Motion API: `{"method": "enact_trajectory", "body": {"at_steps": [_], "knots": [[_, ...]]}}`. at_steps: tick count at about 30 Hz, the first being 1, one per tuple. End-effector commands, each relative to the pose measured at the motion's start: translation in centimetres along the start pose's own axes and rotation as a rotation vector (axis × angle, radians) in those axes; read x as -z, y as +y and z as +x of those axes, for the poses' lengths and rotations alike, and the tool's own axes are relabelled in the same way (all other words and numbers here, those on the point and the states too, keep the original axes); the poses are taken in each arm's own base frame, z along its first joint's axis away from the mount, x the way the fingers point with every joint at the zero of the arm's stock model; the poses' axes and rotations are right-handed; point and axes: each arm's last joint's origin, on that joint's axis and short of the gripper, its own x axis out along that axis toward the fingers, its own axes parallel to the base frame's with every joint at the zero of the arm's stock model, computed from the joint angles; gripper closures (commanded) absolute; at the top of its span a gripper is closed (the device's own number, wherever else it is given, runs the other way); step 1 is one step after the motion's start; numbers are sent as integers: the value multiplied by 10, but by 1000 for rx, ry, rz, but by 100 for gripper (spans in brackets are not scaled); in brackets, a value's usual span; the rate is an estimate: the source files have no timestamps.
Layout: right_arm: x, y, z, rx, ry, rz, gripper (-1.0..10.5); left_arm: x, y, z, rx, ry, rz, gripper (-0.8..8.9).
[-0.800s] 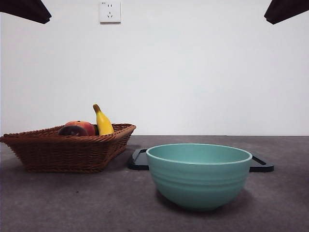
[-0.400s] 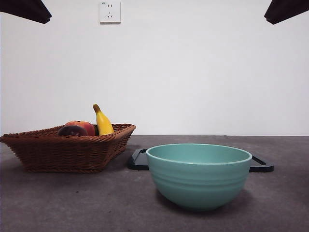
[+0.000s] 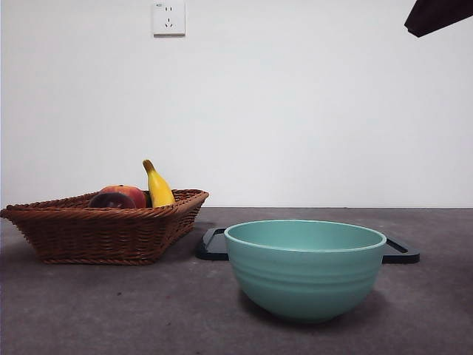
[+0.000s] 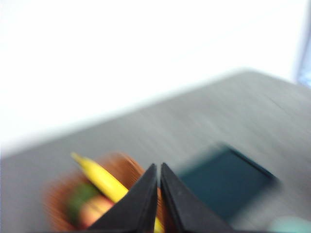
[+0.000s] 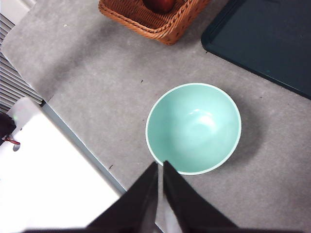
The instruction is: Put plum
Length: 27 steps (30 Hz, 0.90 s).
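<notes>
**Inspector A:** Nearest the front camera stood a mint-green bowl (image 3: 304,268) on the grey table (image 3: 111,310), with nothing seen inside it from above in the right wrist view. Directly behind it lay a flat dark tray (image 3: 213,245), only its ends showing past the bowl's sides.

**Inspector B:** And the fruit?

**Inspector A:** Off to one side, further back, sat a brown wicker basket (image 3: 103,233). The plum (image 3: 111,200) lay in it, dark and glossy, touching a red-orange fruit (image 3: 131,194) just behind. A yellow banana (image 3: 157,186) stood tilted beside them. The basket's rim hid the lower half of all three.

**Inspector B:** Any writing?

**Inspector A:** None legible. A white wall socket (image 3: 168,17) was mounted on the far wall; its marking was too small to read.

**Inspector B:** Grippers?

**Inspector A:** The right gripper (image 5: 160,167) hung high above the bowl's near edge, jaws pressed together, holding nothing. The left gripper (image 4: 159,170) was likewise closed and empty, with the basket and banana beyond it. That picture was blurred; the plum could not be made out there.

**Inspector B:** Differences between views?

**Inspector A:** The front view showed only one black tip (image 3: 436,15) at a top corner. The right wrist view alone showed the table's edge and a white surface (image 5: 48,179) beside it.
</notes>
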Motion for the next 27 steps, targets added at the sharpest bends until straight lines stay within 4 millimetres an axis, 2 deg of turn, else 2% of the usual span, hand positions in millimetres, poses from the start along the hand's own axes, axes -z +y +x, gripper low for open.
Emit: {"method": "enact_trajectory", "body": {"at_steps": [1,6,11,19,27], "knots": [[-4,2,-2,-8,-15,-18,941,6,2,-11,-145,-124,74,804],[-4,2,-1,-8,-14,-18,941,41,0,-32,-400,-182,92,804],[-4,2,-2,-8,-15,-18,941,86,-4,-39,-514,-140,72,804],[-4,2,-2,-8,-15,-18,941,153,-12,-41,-528,-86,41,804],[-4,2,-2,-7,-15,-18,941,186,-16,-40,-521,-24,6,804]]}}
